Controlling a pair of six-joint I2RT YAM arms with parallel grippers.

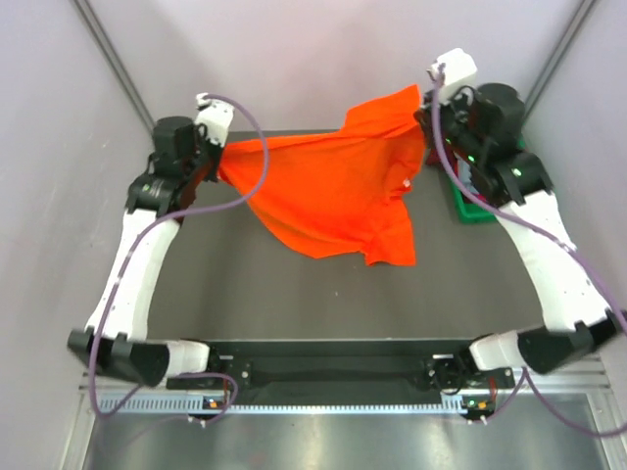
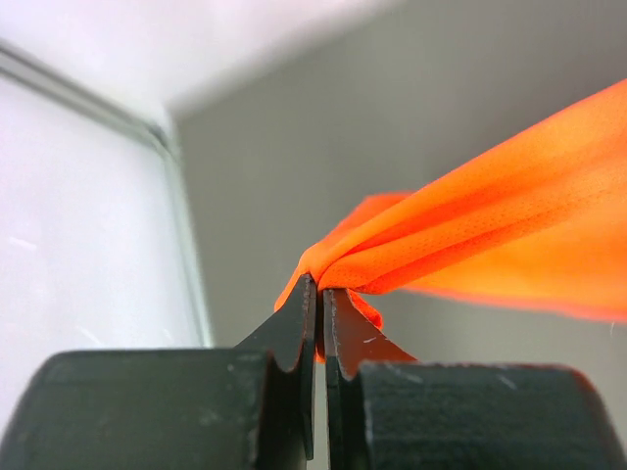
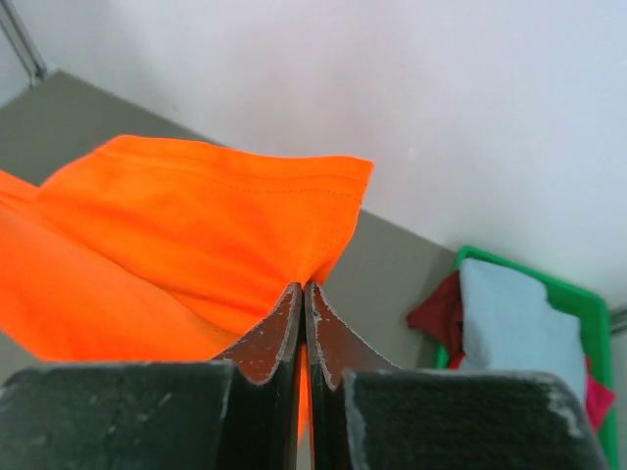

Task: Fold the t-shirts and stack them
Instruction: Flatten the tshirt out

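A bright orange t-shirt (image 1: 328, 191) hangs spread in the air between my two arms, above the back of the dark table. My left gripper (image 1: 217, 157) is shut on its left edge; the left wrist view shows the orange t-shirt (image 2: 490, 211) bunched between the black fingertips (image 2: 304, 304). My right gripper (image 1: 427, 110) is shut on the shirt's upper right corner, and the right wrist view shows the hemmed orange t-shirt (image 3: 196, 215) pinched at the jaw tips. A pale grey-blue t-shirt (image 3: 509, 318) and a dark red t-shirt (image 3: 436, 313) lie in the tray.
A green plastic tray (image 3: 568, 299) sits at the table's right side, green tray (image 1: 468, 211) partly hidden under my right arm. Grey walls close in the back and both sides. The arm bases stand at the near edge.
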